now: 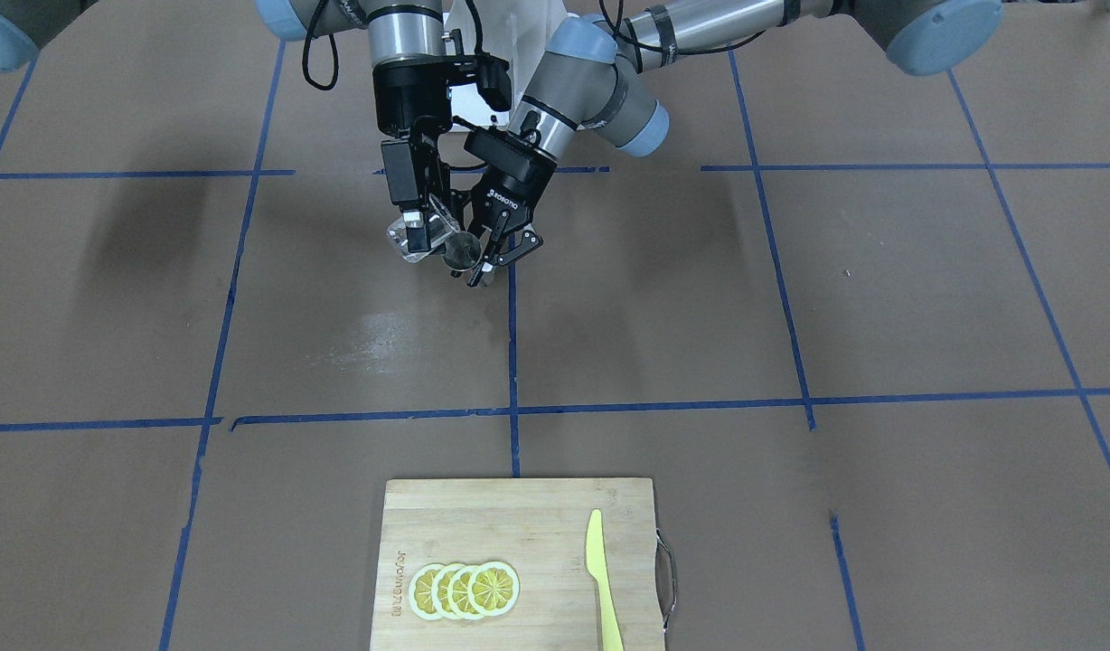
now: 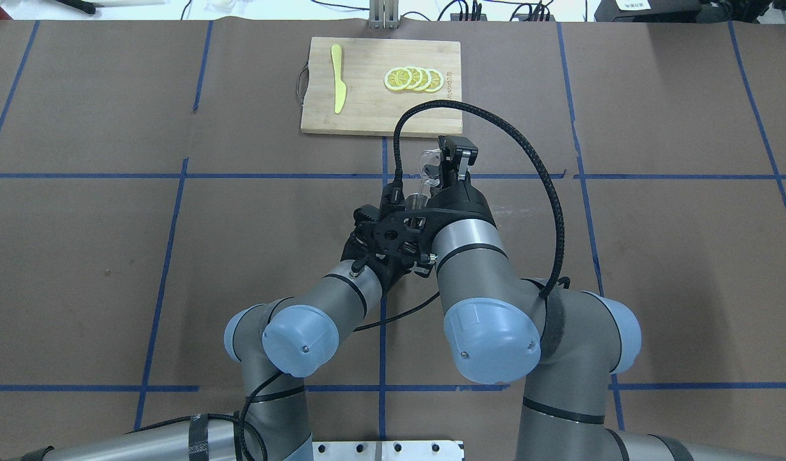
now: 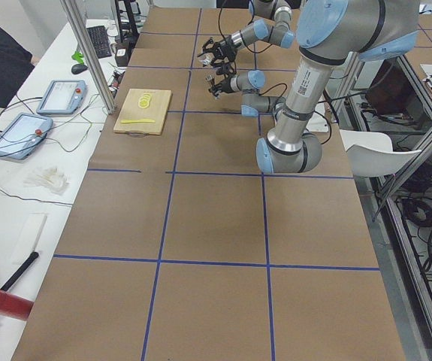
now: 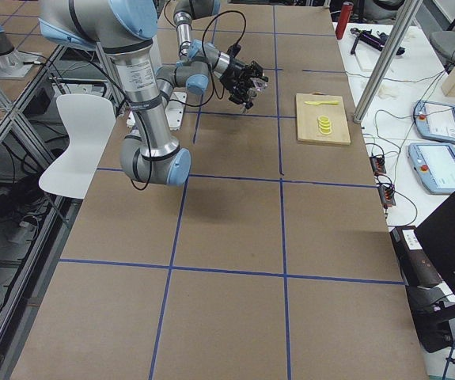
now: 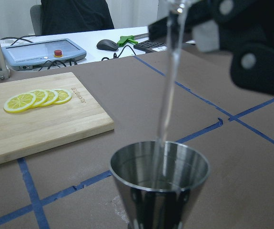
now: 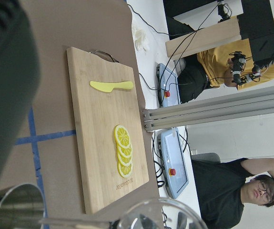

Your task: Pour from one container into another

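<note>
The brown paper-covered table [image 1: 790, 298], marked off with blue tape, carries a bamboo cutting board [image 1: 519, 533] at the bottom centre of the front-facing view. Both arms meet well apart from the board, in the upper middle of that view.

The right hand [image 1: 418, 237] is clamped on a clear glass [image 1: 439, 231], tipped over with its mouth towards the other arm. Just beside and slightly below it, the left hand [image 1: 484, 260] appears closed around a steel jigger [image 1: 463, 251], held upright above the table.

On the board lie a yellow knife [image 1: 600, 579] at its right side and a fanned row of lemon slices [image 1: 465, 589] at its lower left. Neither is touched.

In the left wrist view a thin stream of clear liquid [image 5: 167, 105] drops from the top of the frame into the jigger's open mouth and lands inside the rim. A shallow pool shows low in the bowl.

The pour itself seems to be the step in hand, and not far along, since the jigger looks mostly unfilled. The next move probably calls for holding the tilt steady with the jigger level under the lip. The glass should then be rolled back upright before the liquid nears the rim, slowly enough that the thinning stream does not run down the outside.
</note>
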Tool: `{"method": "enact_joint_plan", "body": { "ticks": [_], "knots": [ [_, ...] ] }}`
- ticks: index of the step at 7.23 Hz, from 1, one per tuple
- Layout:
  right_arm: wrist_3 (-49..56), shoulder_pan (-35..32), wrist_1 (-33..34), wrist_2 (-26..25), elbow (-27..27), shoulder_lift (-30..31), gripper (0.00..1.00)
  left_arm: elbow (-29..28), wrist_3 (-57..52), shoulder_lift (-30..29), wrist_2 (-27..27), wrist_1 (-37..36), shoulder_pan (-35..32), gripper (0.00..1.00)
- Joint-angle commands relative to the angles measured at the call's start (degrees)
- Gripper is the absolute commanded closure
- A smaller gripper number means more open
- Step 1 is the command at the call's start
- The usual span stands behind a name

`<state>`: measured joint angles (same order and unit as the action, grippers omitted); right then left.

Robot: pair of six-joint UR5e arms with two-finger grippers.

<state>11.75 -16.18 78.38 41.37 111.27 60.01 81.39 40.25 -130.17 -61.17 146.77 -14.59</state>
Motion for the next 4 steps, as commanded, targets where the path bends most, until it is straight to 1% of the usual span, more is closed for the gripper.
{"method": "enact_joint_plan", "body": {
  "ticks": [1, 4],
  "knots": [
    [1.16, 0.18, 0.02, -1.81, -0.35, 0.11, 1.00, 0.00, 0.00, 0.00, 0.00, -0.08, 0.09, 1.00],
    [3.89, 0.36, 0.64, -4.10, -0.35, -0.07, 1.00, 0.00, 0.00, 0.00, 0.00, 0.01, 0.09, 1.00]
  ]
}}
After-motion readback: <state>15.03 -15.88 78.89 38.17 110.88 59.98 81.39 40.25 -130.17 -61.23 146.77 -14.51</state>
